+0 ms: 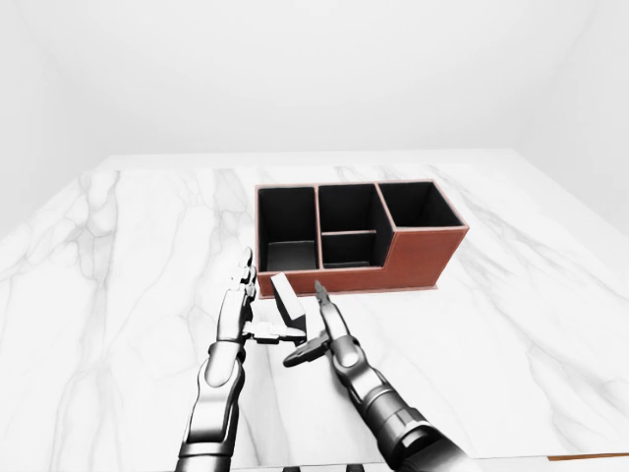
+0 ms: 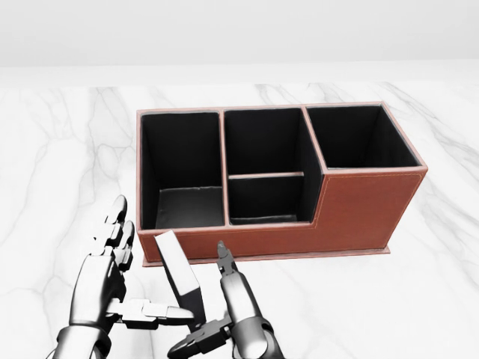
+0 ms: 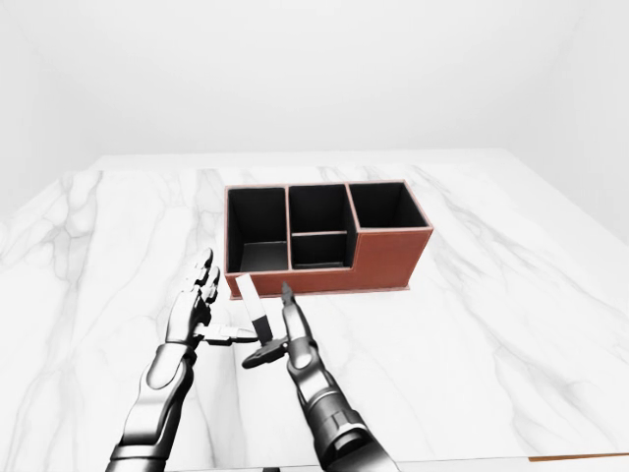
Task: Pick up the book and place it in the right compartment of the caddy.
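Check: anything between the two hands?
Yes: the book stands tilted between left hand and right hand, clearest in the head view.

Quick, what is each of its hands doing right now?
Left hand: open, thumb touching the book.
Right hand: open, beside the book, not gripping.

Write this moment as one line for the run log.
stage: pre-grasp | book: upright on table, beside caddy | left hand: open, thumb at book | right hand: open, beside book | caddy: empty
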